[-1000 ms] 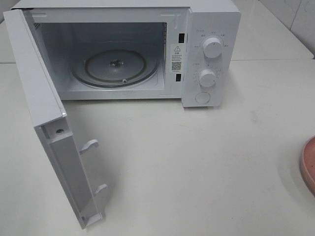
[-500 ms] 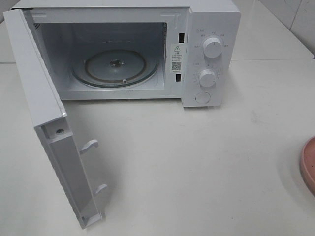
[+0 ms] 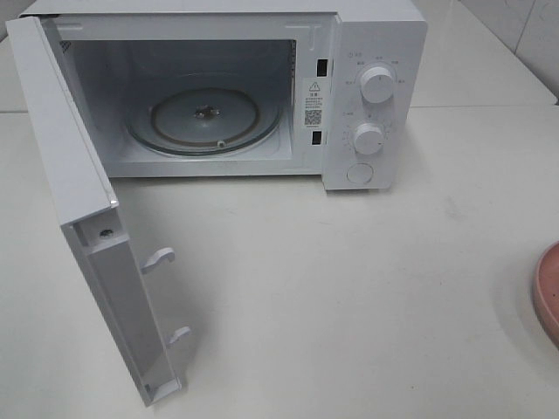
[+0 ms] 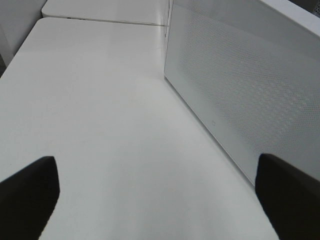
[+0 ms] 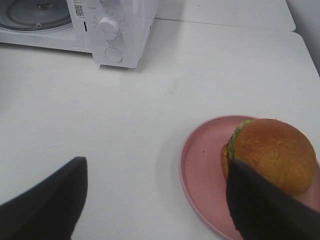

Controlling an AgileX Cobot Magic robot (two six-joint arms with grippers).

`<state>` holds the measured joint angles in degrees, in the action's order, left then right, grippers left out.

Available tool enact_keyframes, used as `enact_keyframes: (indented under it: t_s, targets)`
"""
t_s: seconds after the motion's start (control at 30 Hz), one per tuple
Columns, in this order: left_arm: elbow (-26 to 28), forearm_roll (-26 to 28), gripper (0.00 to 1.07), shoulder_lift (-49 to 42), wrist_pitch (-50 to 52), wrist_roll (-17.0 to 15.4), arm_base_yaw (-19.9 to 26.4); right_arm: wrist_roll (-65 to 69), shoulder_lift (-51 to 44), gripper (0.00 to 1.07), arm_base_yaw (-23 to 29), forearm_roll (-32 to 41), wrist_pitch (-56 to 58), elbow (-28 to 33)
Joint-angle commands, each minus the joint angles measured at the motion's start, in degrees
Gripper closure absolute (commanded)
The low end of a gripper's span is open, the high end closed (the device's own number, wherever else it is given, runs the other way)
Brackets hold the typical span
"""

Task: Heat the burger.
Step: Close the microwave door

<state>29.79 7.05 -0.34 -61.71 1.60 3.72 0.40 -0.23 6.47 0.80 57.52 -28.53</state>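
The white box-shaped microwave [image 3: 262, 87] stands at 12 o'clock on the white worktop [image 3: 349, 288], its door [image 3: 87, 227] swung open toward 8 o'clock – the round glass turntable [image 3: 205, 118] inside is bare. The small stacked burger with golden-brown bun and green lettuce [image 5: 272, 155] sits on the round pink plate [image 5: 200, 170] at 3 o'clock, well apart from the microwave. The right gripper [image 5: 155, 200] hovers wide, 1 finger [image 5: 260, 210] in front of the burger – it holds nothing. The left gripper [image 4: 160, 195] is wide and empty, beside the door.
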Motion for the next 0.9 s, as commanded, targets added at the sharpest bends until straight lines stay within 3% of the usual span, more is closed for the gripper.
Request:
enact_keyframes:
  t_s: [0.03, 0.4, 0.47, 0.5, 0.53, 0.57, 0.6, 0.63, 0.67, 0.7, 0.73, 0.77, 0.9]
  targets:
    - [-0.17, 0.46, 0.07, -0.8, 0.29, 0.0, 0.23, -0.4, -1.49, 0.34, -0.34, 0.17, -0.57, 0.0]
    - [2.92, 0.57, 0.16, 5.21, 5.33, 0.23, 0.23, -0.4, -1.49, 0.34, -0.34, 0.17, -0.57, 0.0]
    - [2.92, 0.29, 0.3, 9.11, 8.14, 0.23, 0.23, -0.4, -1.49, 0.34, -0.34, 0.17, -0.57, 0.0]
    - [2.92, 0.29, 0.3, 9.11, 8.14, 0.23, 0.23, -0.4, -1.49, 0.34, -0.34, 0.17, -0.57, 0.0]
    - [2.86, 0.29, 0.37, 10.37, 8.77, 0.23, 0.23, -0.4, -1.49, 0.34, -0.34, 0.17, -0.57, 0.0]
    - [2.69, 0.23, 0.5, 12.89, 9.51, 0.23, 0.23, -0.4, -1.49, 0.34, -0.34, 0.17, -0.57, 0.0]
    - [2.69, 0.23, 0.5, 12.89, 9.51, 0.23, 0.23, -0.4, -1.49, 0.34, -0.34, 0.17, -0.57, 0.0]
    - [2.46, 0.0, 0.57, 14.15, 10.26, 0.23, 0.23, -0.4, -1.49, 0.34, -0.34, 0.17, -0.57, 0.0]
    - [2.29, -0.52, 0.73, 16.73, 11.57, 0.0, 0.23, -0.4, -1.49, 0.34, -0.34, 0.17, -0.57, 0.0]
    - [2.29, -0.52, 0.73, 16.73, 11.57, 0.0, 0.23, -0.4, -1.49, 0.34, -0.34, 0.17, -0.57, 0.0]
    - [2.06, -0.8, 0.82, 18.22, 12.89, -0.06, 0.23, -0.4, -1.49, 0.34, -0.34, 0.17, -0.57, 0.0]
    - [1.15, -1.38, 1.0, 20.86, 16.39, 0.06, 0.23, -0.4, -1.49, 0.34, -0.34, 0.17, -0.57, 0.0]
    - [-1.2, -2.01, 1.07, 24.58, 23.49, 2.06, 0.23, -0.4, -1.49, 0.34, -0.34, 0.17, -0.57, 0.0]
